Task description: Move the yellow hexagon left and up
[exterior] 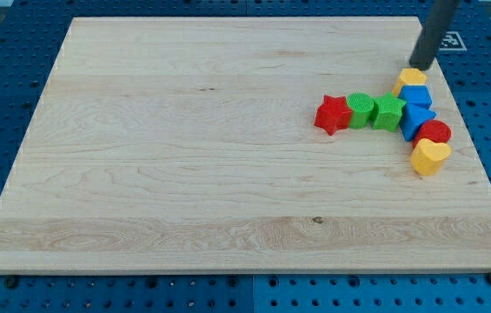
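Yellow hexagon (412, 78) above blue block (416, 95); my tip (421, 67) touching hexagon's top-right; no claw visible.

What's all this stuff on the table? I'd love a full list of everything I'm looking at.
wooden board: one, pale wood, fills most of the view.
blue pegboard table: one, blue with holes, shows around the board.
red star: one, red, left end of the cluster at the view's right.
green cylinder: one, green, right of the red star.
green block: one, green, right of the cylinder; shape unclear.
yellow hexagon: one, yellow, top of the cluster.
blue cube: one, blue, just below the hexagon.
blue block: one, blue, below the cube; shape unclear.
red cylinder: one, red, lower right.
yellow heart: one, yellow, bottom of the cluster.
my tip: one, dark rod, at the hexagon's upper edge.
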{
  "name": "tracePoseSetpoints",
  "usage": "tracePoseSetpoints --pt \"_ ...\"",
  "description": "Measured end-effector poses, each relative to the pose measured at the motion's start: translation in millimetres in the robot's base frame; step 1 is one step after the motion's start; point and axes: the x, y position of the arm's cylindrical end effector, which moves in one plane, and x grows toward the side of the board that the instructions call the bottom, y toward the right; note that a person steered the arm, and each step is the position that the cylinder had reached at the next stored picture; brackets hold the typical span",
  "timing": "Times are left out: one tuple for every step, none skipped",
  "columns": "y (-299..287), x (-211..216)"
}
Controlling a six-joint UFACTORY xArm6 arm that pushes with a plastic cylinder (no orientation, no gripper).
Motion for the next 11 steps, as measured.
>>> tracePoseSetpoints --pt "0 7" --pt "-13 19" --pt "-11 27" --pt "-5 32" --pt "-25 45" --pt "-74 45" --pt "-145 43" --pt "-213 43" --pt "-271 38" --pt "-296 12" --pt "-312 0"
